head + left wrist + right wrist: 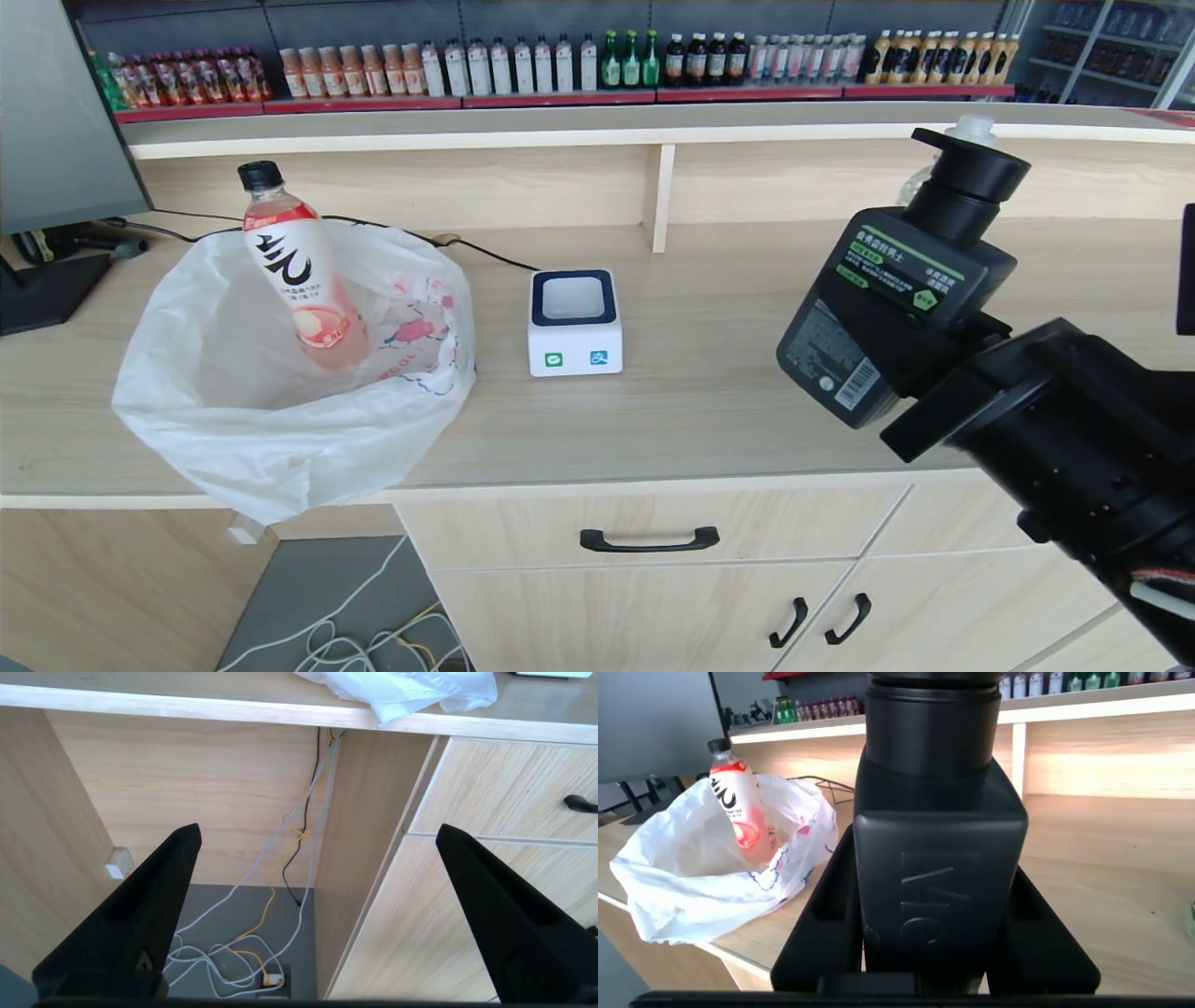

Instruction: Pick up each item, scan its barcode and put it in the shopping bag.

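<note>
We see one drink bottle [303, 280] in the shopping bag [233, 420]; our right hand [943, 369] grasps the black pump bottle [887, 299] (not yet scanned, we judge), the left hand [318, 835] is released.

Matte black all along the right arm [1074, 439], built of stout cylindrical housings with rounded collars and small dark screw recesses. At one joint, a short bundle of cables [1160, 581], seemingly red, white and black. Blocky black fingers [827, 919] on the right end effector [938, 373]. On the left end effector [318, 835], two plain black wedge-shaped fingers [140, 924], tapering to blunt tips.
</note>
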Robot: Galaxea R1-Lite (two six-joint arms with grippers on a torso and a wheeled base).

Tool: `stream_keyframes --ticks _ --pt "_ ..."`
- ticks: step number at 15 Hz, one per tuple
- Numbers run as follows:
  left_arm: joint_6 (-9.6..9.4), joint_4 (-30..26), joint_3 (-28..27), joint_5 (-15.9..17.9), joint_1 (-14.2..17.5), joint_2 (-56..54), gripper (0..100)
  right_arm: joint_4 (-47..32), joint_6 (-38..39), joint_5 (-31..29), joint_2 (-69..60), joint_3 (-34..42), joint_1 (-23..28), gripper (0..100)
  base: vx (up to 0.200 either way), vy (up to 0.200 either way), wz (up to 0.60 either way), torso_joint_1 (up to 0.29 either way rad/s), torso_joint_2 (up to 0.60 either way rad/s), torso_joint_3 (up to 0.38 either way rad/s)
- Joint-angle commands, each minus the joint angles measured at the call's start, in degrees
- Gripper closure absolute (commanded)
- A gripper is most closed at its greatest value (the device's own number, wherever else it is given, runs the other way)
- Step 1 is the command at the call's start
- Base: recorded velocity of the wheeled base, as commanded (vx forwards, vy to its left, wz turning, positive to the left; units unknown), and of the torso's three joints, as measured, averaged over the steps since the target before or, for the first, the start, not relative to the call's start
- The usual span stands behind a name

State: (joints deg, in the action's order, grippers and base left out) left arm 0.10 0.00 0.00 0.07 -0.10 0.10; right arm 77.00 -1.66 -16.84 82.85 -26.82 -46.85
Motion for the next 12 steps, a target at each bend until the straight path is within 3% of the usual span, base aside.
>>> stream_keyframes --ticks 1,2,10,12 --pt "-0.01 0.0 0.0 0.0 0.0 0.0 0 0.0 0.6 0.0 0.2 0.2 0.0 100 0.000 0.000 0.00 0.000 0.00 0.000" --pt "-0.01 0.0 0.0 0.0 0.0 0.0 0 0.0 1.0 0.0 0.2 0.2 0.0 100 -0.200 0.000 0.00 0.002 0.00 0.002" --pt "0.08 0.0 0.0 -0.1 0.0 0.0 0 0.0 4.7 0.1 0.1 0.2 2.2 100 0.000 0.000 0.00 0.006 0.00 -0.001" --pt "0.08 0.0 0.0 -0.1 0.0 0.0 0 0.1 5.0 0.1 0.2 0.2 2.2 100 0.000 0.200 0.00 0.002 0.00 0.002"
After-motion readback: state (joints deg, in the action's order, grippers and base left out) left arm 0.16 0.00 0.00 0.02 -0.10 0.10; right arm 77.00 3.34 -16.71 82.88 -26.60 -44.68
